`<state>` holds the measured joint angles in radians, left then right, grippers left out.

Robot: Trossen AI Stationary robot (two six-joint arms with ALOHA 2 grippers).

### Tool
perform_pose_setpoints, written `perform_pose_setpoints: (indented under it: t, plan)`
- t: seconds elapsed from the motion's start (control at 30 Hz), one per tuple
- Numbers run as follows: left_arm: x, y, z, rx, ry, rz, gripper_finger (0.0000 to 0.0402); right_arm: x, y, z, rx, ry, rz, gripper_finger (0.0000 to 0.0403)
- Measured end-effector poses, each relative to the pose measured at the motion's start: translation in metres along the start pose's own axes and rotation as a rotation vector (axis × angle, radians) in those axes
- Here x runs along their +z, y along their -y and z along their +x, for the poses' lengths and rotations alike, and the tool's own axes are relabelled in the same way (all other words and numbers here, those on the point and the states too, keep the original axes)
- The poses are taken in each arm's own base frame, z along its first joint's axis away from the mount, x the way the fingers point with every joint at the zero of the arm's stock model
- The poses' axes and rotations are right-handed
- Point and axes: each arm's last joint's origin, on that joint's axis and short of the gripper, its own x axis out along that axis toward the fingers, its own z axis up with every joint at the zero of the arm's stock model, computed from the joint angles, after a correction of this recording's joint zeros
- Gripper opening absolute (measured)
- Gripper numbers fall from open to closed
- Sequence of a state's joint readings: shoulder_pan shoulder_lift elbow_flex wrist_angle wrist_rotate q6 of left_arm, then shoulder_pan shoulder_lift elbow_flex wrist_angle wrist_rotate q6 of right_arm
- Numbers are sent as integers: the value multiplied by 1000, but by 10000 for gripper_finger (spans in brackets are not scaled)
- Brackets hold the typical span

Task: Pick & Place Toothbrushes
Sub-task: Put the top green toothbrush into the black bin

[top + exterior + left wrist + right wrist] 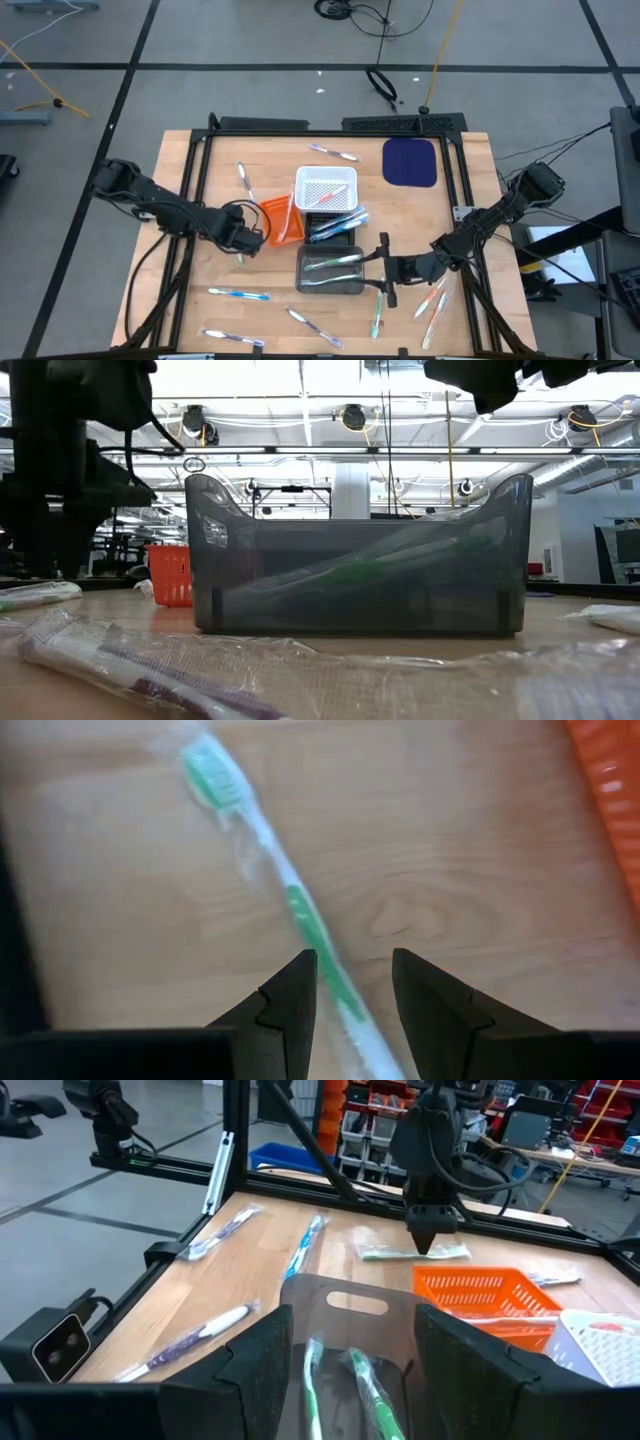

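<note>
While wrapped, green toothbrush [300, 915] lies diagonal

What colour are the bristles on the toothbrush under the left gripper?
Green, on the wrapped toothbrush; clearest in the left wrist view.

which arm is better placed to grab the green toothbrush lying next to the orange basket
Left. The left gripper hangs right over the green toothbrush, open fingers straddling its handle. The right gripper is open too, but over by the dark bin.

Grey floor [250, 40] with dark seams, ceiling lamps [352, 415]
</note>
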<state>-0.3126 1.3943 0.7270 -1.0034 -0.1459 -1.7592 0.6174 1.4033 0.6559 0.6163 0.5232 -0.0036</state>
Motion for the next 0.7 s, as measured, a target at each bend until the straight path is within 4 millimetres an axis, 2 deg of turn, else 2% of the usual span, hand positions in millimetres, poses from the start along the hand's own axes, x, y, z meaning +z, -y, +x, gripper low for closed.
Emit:
perform_pose_setpoints:
  t: [0.27,0.43,0.5,0.63,0.7]
  plan:
    - [-3,-9,23,-22,-41,-34,131,0,0,0,0,1,0,201]
    - [-3,-11,27,-30,-47,-29,125,0,0,0,-1,4,2,200]
    - [-3,-10,26,-29,-47,-24,106,0,0,0,-1,4,3,200]
    - [-3,-9,25,-26,-46,-9,32,1,0,0,-1,6,4,199]
    - [-2,-10,25,-20,-43,-2,11,1,0,0,-1,6,4,199]
